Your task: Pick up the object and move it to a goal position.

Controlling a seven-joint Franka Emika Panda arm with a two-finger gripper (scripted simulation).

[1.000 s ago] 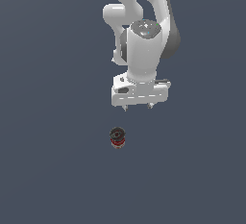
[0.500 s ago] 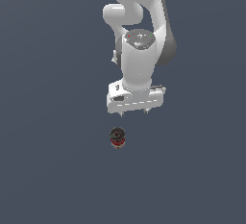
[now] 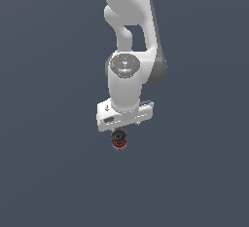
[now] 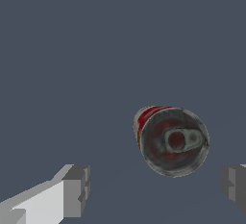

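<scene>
The object is a tiny can (image 3: 118,140) with a red band and a dark top, standing on the dark grey floor. My white gripper (image 3: 124,127) hangs directly over it, with the hand covering the fingers in the exterior view. In the wrist view the can (image 4: 172,140) shows end-on, its round silvery-dark top facing the camera and the red band along its side. The two fingertips (image 4: 77,190) stand wide apart on either side, and the can lies between them, closer to the other fingertip (image 4: 233,183). The gripper (image 4: 155,187) is open and touches nothing.
A plain dark grey floor (image 3: 48,172) surrounds the can. The white arm (image 3: 129,50) rises above the gripper. No other object shows.
The gripper has come down and moved toward the exterior view's left, from well above the can to just over it. The can has not moved.
</scene>
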